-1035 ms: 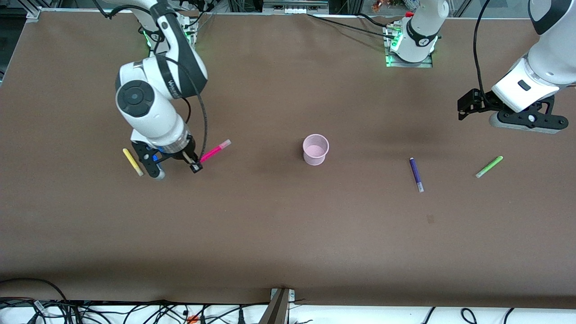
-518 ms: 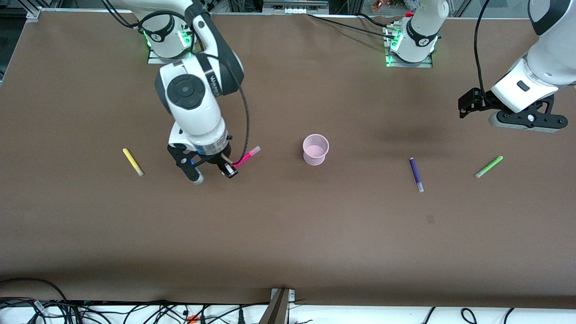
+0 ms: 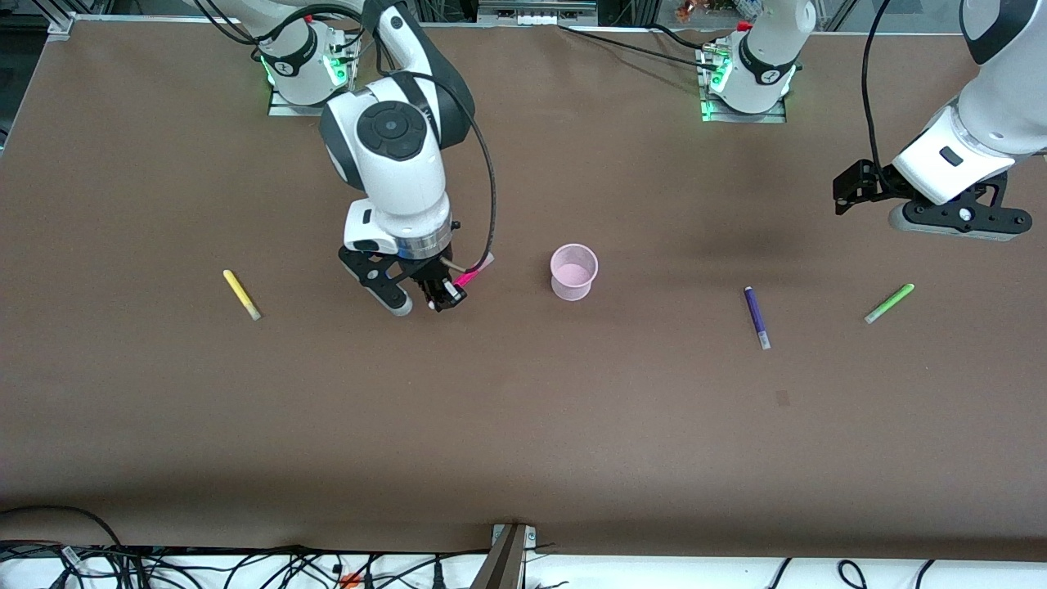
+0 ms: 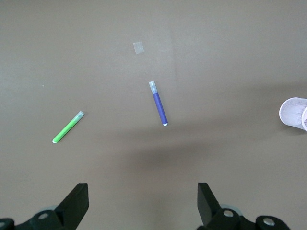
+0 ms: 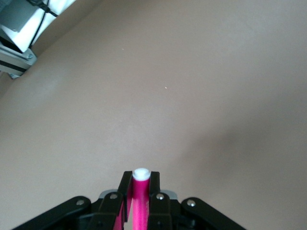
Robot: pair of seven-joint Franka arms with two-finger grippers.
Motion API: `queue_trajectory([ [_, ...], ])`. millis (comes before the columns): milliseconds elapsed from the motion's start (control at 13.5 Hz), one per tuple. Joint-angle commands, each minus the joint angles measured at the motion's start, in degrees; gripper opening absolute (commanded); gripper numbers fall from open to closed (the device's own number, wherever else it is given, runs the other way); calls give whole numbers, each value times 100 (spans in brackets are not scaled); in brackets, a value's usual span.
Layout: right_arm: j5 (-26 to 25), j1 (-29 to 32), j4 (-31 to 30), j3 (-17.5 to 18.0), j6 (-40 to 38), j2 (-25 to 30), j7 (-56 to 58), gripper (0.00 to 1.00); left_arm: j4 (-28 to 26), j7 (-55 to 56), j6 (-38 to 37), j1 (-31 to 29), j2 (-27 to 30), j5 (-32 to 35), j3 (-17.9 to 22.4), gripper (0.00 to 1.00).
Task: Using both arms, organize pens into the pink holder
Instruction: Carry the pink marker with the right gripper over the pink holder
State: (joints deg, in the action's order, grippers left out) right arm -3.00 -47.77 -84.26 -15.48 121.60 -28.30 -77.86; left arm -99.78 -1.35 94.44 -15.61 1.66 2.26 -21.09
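Note:
My right gripper [image 3: 446, 296] is shut on the magenta-pink pen [image 3: 473, 274], carrying it tilted over the table beside the pink holder [image 3: 573, 272], toward the right arm's end. In the right wrist view the pen [image 5: 140, 199] sits clamped between the gripper [image 5: 140, 179] fingers. The yellow pen [image 3: 241, 294] lies toward the right arm's end. The purple pen [image 3: 757, 316] and green pen [image 3: 889, 303] lie toward the left arm's end; both show in the left wrist view, purple [image 4: 159, 104] and green [image 4: 67, 128]. My left gripper [image 4: 143, 201] hangs open and empty above the green pen's area, waiting.
The robot bases [image 3: 304, 61] [image 3: 746, 78] stand at the table's edge farthest from the camera. Cables [image 3: 245, 564] and a post [image 3: 507, 556] lie below the nearest table edge. A small pale patch [image 3: 783, 398] marks the brown tabletop.
The right arm has carried the magenta-pink pen from beside the yellow pen toward the pink holder. The left arm has stayed still.

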Motion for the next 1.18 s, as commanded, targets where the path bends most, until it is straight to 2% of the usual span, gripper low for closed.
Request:
queue_trajectory([
  [0, -367, -206, 138, -52, 65, -175, -237, 0, 117, 73, -111, 5, -16, 117, -26, 100],
  [296, -631, -584, 156, -78, 486, -491, -800, 0, 117, 73, -111, 6, -16, 117, -26, 100],
  [518, -1148, -865, 208, -78, 978, -816, -916, 0, 117, 73, -111, 5, -16, 117, -26, 100],
  [739, -1404, -1015, 778, -87, 962, -1229, -916, 0, 126, 73, -102, 6, -16, 117, -26, 100],
  [961, -1974, -1217, 850, -78, 953, -1336, -924, 0, 126, 73, -102, 14, -16, 117, -26, 100],
  [1109, -2072, -1340, 841, -87, 944, -1380, -1186, 0, 126, 73, -102, 14, -16, 117, -26, 100],
])
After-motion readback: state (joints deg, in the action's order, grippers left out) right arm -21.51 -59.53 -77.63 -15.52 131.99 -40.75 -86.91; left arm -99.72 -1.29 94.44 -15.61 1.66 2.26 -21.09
